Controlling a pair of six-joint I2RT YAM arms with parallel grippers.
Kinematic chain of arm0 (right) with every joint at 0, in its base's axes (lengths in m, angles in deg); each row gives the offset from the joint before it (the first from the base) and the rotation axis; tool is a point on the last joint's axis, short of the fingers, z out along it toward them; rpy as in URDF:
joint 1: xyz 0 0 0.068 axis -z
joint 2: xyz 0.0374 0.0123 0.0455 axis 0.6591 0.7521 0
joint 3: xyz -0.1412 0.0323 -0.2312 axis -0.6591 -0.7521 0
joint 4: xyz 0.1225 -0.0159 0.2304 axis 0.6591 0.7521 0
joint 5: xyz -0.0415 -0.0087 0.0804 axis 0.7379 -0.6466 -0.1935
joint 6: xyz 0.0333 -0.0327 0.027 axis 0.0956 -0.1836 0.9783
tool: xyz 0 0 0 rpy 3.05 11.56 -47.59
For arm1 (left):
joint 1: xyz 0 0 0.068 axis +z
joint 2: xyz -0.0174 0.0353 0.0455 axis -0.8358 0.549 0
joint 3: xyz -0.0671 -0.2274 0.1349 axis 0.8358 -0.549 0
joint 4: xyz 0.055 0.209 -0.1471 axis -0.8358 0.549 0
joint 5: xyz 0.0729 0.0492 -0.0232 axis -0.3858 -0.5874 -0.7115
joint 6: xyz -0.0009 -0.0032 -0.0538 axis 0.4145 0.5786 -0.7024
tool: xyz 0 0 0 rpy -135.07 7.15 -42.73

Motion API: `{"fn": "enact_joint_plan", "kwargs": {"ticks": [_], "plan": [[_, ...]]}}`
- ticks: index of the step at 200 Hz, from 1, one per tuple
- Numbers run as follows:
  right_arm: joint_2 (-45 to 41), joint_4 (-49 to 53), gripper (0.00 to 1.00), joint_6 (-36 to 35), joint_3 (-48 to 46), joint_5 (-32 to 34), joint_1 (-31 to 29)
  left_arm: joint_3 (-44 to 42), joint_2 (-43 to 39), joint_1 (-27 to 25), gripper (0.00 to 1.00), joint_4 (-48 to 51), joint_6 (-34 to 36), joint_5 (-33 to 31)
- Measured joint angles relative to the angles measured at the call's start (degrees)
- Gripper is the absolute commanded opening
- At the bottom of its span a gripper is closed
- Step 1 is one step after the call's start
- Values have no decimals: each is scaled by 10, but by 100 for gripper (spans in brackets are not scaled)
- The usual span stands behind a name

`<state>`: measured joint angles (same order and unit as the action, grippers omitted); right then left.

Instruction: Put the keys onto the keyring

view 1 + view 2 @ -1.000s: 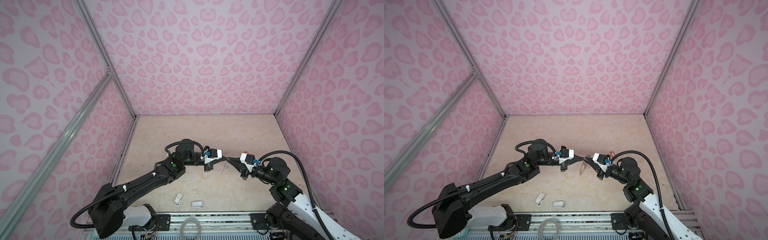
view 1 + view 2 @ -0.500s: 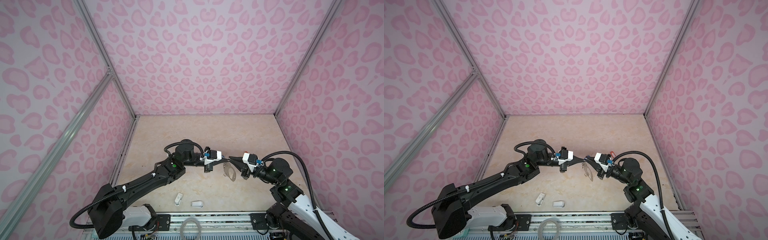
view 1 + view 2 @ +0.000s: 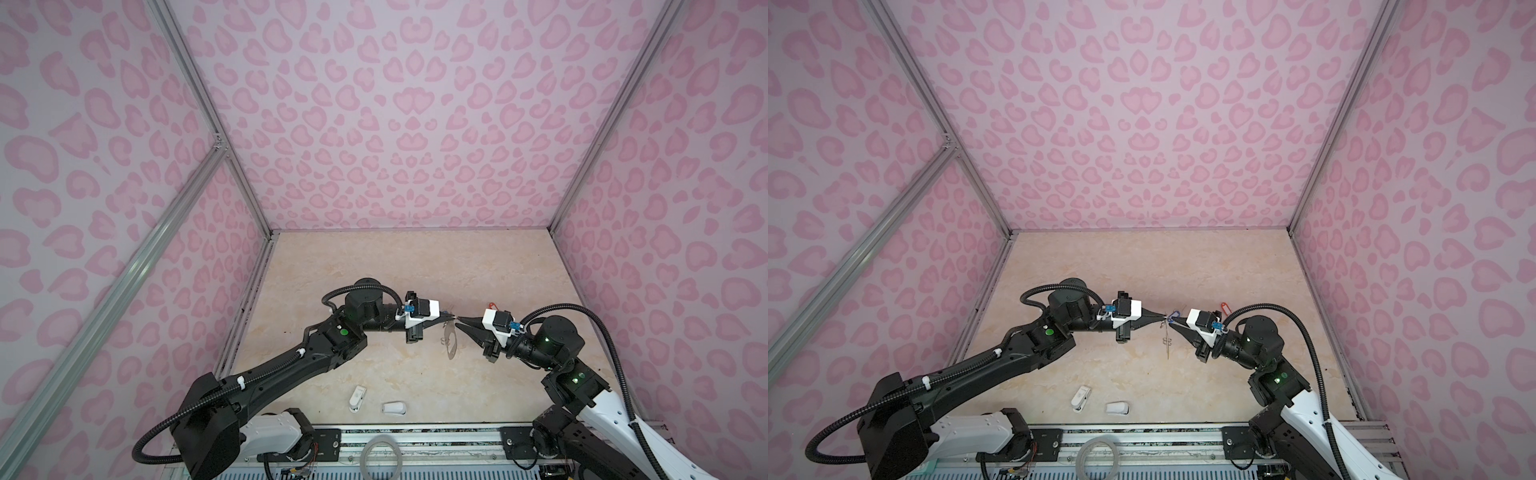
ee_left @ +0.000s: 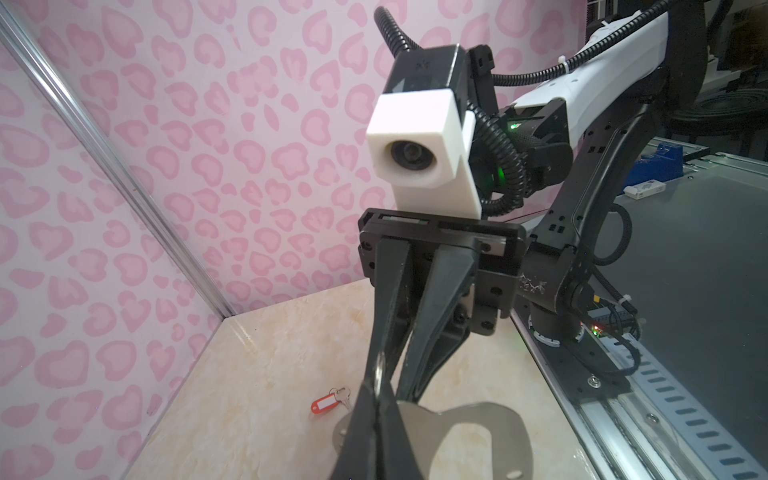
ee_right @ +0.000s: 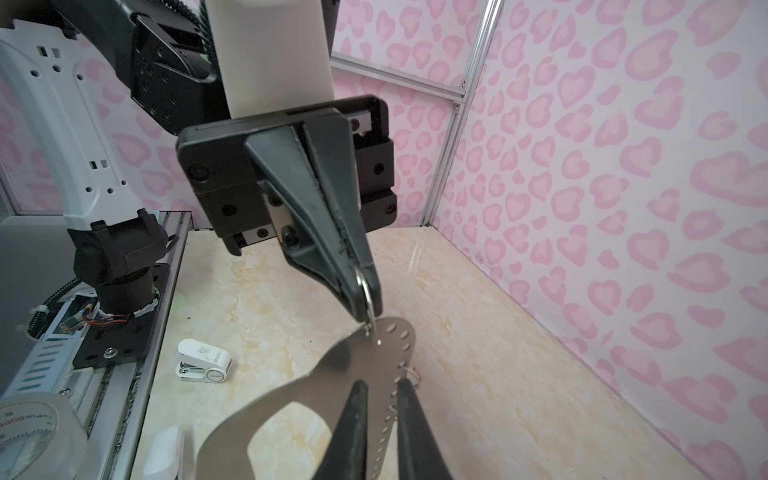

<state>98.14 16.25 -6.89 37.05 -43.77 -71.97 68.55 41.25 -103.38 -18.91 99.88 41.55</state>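
Keyring [image 5: 345, 374] has swung, dangling by a split ring [image 5: 368, 291] from the clamped left gripper [image 5: 365, 301]; right gripper [image 5: 382, 384] slightly apart, empty. Looks thin, stiff, slippery: pinch its edge.

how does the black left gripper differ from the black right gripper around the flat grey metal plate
The left gripper is shut, its tips pinching a wire split ring; the right gripper has its fingers apart. The left gripper carries the flat grey keyring plate, which hangs from that ring; the right gripper only straddles the plate's holed edge, with no grip plain. Both are black, pointed, and face tip to tip above the table.
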Motion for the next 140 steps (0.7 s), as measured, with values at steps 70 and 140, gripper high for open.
{"fn": "enact_joint_plan", "kwargs": {"ticks": [70, 140], "plan": [[3, -35, 16, 12, 0, -11, 0, 0, 3, -1, 3, 0, -1, 2], [14, -48, 13, 16, 3, -16, 0, 0, 10, 0, 3, -1, -1, 6]]}}
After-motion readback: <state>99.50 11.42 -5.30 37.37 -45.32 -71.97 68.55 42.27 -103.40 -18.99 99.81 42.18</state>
